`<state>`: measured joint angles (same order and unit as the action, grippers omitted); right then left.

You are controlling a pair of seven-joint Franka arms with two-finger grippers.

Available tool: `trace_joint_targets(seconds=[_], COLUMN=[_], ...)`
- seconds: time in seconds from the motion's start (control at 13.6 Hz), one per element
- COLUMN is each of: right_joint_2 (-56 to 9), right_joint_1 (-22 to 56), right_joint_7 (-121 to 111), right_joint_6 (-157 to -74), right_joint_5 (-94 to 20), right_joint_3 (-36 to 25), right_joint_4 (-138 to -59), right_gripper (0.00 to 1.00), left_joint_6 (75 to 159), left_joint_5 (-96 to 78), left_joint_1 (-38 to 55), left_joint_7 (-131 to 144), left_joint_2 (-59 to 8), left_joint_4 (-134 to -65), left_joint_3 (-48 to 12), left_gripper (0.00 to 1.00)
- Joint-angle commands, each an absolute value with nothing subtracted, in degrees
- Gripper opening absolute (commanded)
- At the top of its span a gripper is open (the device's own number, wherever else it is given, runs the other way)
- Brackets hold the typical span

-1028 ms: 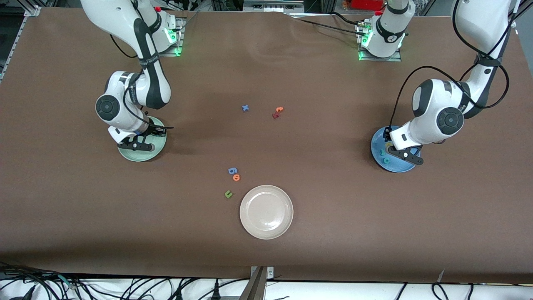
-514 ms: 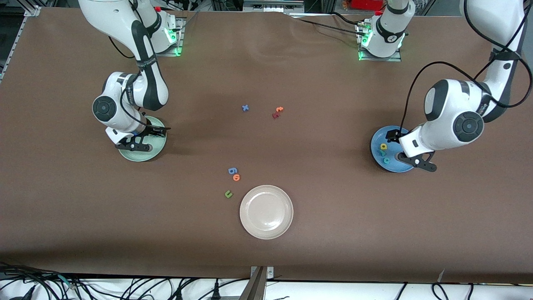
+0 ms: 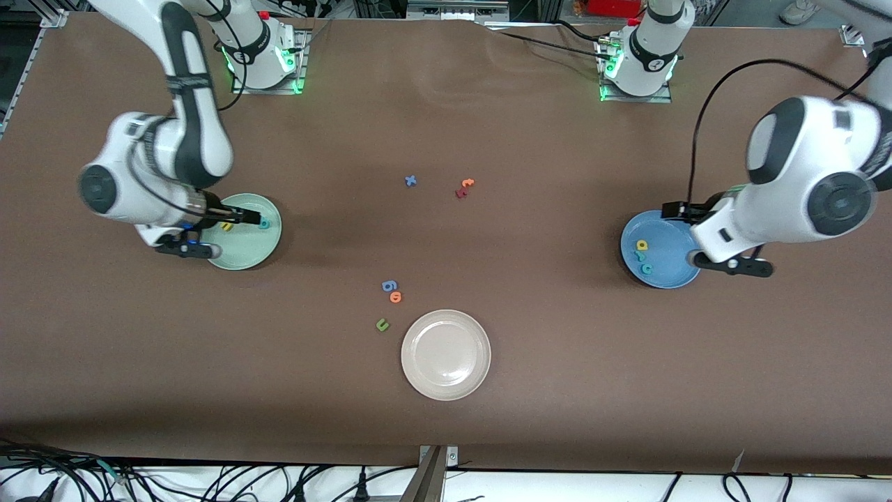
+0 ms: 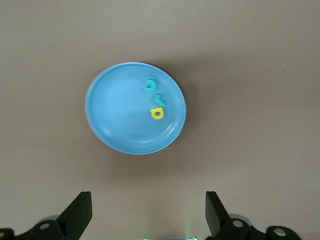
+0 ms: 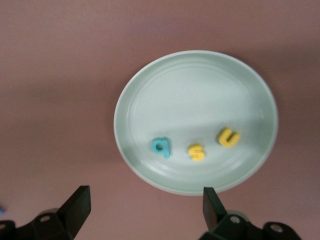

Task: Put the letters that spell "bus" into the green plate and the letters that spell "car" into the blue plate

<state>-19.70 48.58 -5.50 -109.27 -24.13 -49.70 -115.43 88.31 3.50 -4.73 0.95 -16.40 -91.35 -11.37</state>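
Note:
The green plate (image 3: 245,249) (image 5: 195,90) lies toward the right arm's end of the table. In it lie a teal "b" (image 5: 161,147) (image 3: 263,224), a yellow "s" (image 5: 196,152) and a yellow "u" (image 5: 228,137). My right gripper (image 3: 206,235) (image 5: 145,212) hangs open and empty above the plate's rim. The blue plate (image 3: 667,237) (image 4: 120,110) lies toward the left arm's end and holds a teal "c" (image 4: 149,86) (image 3: 647,268), a teal "r" (image 4: 158,99) and a yellow "a" (image 4: 157,113) (image 3: 642,245). My left gripper (image 3: 711,237) (image 4: 148,215) is open and empty above that plate's edge.
A beige plate (image 3: 446,354) sits nearest the front camera at mid-table. Beside it lie a green "u" (image 3: 382,324), an orange "o" (image 3: 396,297) and a blue letter (image 3: 389,285). Farther off lie a blue "x" (image 3: 410,180), an orange "t" (image 3: 467,183) and a dark red letter (image 3: 460,193).
Both grippers have opened, risen off their plates and drawn outward toward the table's ends. The letters in both plates now show.

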Motion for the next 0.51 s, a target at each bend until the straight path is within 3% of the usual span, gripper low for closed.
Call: trace_joint_targets(seconds=[0.0,0.44], right_joint_2=[-20.4,-20.5], right_joint_1=[48.3,47.5], right_joint_7=[-6.1,-5.2], right_joint_6=[-96.7,-83.2], right_joint_5=[-19.5,-16.5], right_joint_3=[-52.6,-54.9], right_joint_4=[-104.5,-84.2], right_gripper=[0.99,0.99], left_joint_6=[85.3,83.6], left_joint_5=[5.2,4.2], left_joint_1=[-6.4,-9.8], left_joint_7=[2.2,2.5], left_joint_2=[-13.9,-10.5], left_joint_4=[-87.7,-87.2], left_joint_3=[-11.2,-11.6], left_gripper=[1.0,1.0])
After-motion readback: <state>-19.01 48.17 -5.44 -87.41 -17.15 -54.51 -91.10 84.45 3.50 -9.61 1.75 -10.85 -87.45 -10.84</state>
